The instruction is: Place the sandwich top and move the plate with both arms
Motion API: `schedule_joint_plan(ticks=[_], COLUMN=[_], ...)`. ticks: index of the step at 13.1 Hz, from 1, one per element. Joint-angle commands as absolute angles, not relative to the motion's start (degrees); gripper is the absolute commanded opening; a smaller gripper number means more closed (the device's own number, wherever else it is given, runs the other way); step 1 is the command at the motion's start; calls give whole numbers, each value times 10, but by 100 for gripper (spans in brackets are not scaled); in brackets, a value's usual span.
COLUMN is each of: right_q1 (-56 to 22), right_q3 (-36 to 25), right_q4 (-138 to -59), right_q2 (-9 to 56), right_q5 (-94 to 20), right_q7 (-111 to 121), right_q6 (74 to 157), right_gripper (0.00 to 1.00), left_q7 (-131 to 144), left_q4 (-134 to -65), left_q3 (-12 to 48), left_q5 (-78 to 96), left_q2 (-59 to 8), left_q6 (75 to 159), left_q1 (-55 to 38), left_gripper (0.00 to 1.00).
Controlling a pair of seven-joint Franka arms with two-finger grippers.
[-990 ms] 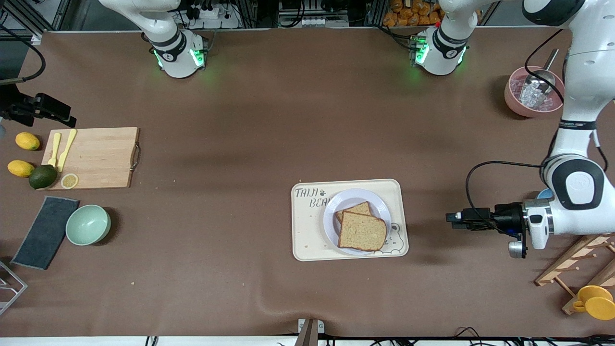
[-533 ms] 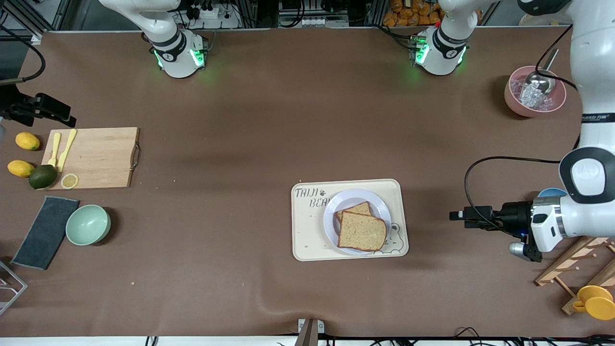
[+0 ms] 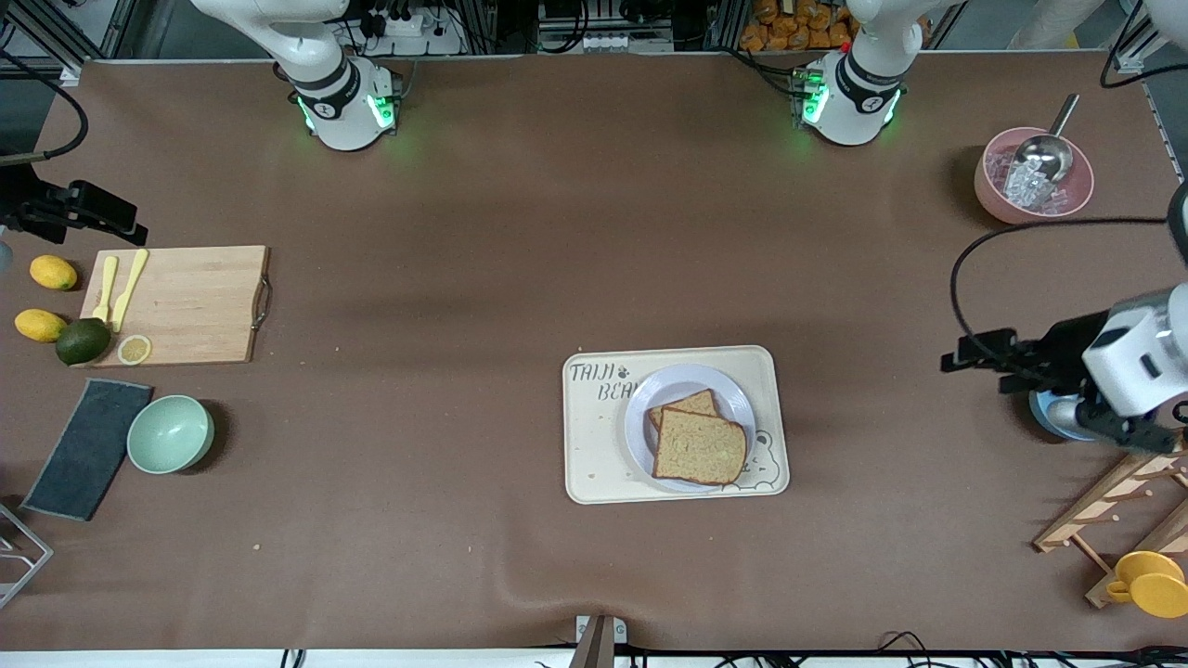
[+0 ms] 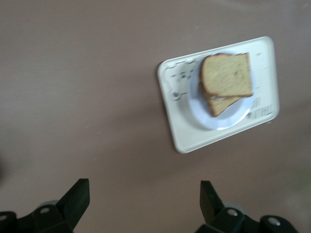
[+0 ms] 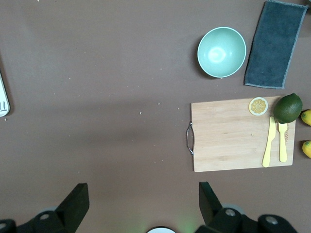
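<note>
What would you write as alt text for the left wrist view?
The open left gripper hangs over bare brown table, empty. Ahead, a cream tray carries a pale plate with two stacked bread slices.

you get even, bright overhead light; soft shadows fall beside the tray [image 3: 594, 464] on the counter [image 3: 520, 260]; your left wrist view is motion-blurred.
</note>
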State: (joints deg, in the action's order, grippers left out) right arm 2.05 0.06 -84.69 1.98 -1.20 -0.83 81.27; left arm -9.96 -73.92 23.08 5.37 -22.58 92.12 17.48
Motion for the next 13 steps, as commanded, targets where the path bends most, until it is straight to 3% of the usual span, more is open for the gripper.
schedule_joint_plan(ticks=[1, 4, 8, 11, 13], right_q1=[26, 26, 25, 25, 25], right_q3=[4, 4, 3, 3, 4], right_q4=[-843, -843, -843, -843, -843], right_q2=[21, 21, 21, 21, 21], right_q5=[-10, -10, -10, -10, -10], right_q7=[-3, -3, -3, -3, -3], right_q6=[806, 807, 807, 808, 808], right_gripper=[100, 100, 100, 100, 100], left_q7=[-91, -91, -90, -1, 10], left_q4=[-755, -757, -758, -788, -860], left_q3=[229, 229, 213, 102, 64], left_q5=[-20, -85, -123, -94, -80], left_q2=[-158, -106, -86, -55, -11], left_q6=[882, 846, 846, 874, 920], left_q1=[176, 178, 169, 75, 42], left_gripper=[100, 100, 100, 100, 100])
